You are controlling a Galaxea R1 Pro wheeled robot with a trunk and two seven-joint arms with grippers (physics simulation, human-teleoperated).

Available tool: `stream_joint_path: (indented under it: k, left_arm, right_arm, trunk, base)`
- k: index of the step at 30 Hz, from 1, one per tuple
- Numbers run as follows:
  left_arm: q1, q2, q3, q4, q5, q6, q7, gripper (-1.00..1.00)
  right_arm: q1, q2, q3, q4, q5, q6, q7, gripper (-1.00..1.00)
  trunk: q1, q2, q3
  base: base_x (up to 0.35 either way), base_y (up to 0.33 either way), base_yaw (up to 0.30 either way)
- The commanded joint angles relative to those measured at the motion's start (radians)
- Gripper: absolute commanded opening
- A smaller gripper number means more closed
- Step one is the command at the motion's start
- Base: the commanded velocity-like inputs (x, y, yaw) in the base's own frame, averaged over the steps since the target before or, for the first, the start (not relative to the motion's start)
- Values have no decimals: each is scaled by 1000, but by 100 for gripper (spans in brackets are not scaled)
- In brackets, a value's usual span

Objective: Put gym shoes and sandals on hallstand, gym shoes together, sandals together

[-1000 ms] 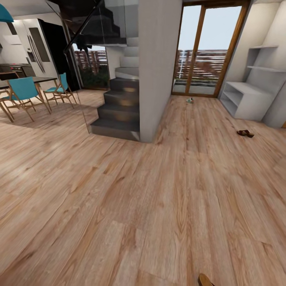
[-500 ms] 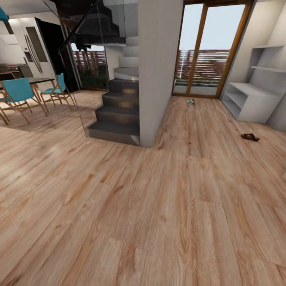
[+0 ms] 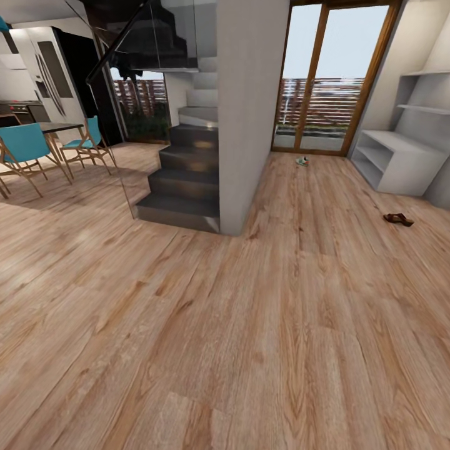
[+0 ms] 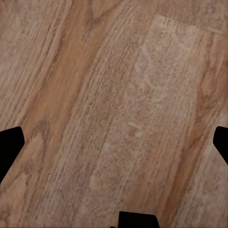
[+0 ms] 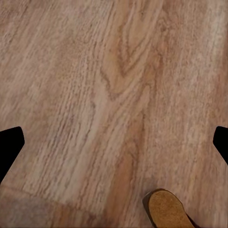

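Observation:
In the head view one white gym shoe (image 3: 302, 161) lies on the corridor floor (image 3: 300, 300) in front of the glass door. A dark-brown sandal (image 3: 397, 219) rests on the planks to the right, a little short of the white hallstand (image 3: 390, 164) against the right wall. In the right wrist view the tan footbed of another sandal (image 5: 164, 211) pokes in at the picture's edge, on the floor beneath my right gripper (image 5: 114, 142). That gripper is open and holds nothing. My left gripper (image 4: 114, 142) is open too, over bare planks.
A grey pillar (image 3: 247, 112) and dark stairs (image 3: 184, 181) stand at centre left. Teal chairs (image 3: 25, 147) and a table are at far left. Thin wall shelves (image 3: 425, 107) hang above the hallstand. A glass door (image 3: 325, 81) closes the corridor's end.
The whole head view has shifted as the camera moved. The sandal tip seen at the bottom edge a second ago has left that view.

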Motion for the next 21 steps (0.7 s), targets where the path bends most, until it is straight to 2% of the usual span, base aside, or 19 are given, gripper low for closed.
stream_joint_path:
  k: [1,6,16,21]
  left_arm:
    - [0,0,0,1,6,-3,-1,100]
    - [-1,0,0,1,6,-3,-1,100]
    - [0,0,0,1,6,-3,-1,100]
    - [-1,0,0,1,7,-3,0,100]
  right_arm:
    - [0,0,0,1,0,-3,0,100]
    - [0,0,0,1,0,-3,0,100]
    - [0,0,0,-1,0,-3,-1,100]
    - [0,0,0,0,0,-3,0,100]
  trunk:
    - [0,0,-1]
    - [0,0,-1]
    - [0,0,-1]
    - [0,0,-1]
  base:
    - [27,0,0]
    - [83,52,0]
    - [211,182,0]
    - [95,83,0]
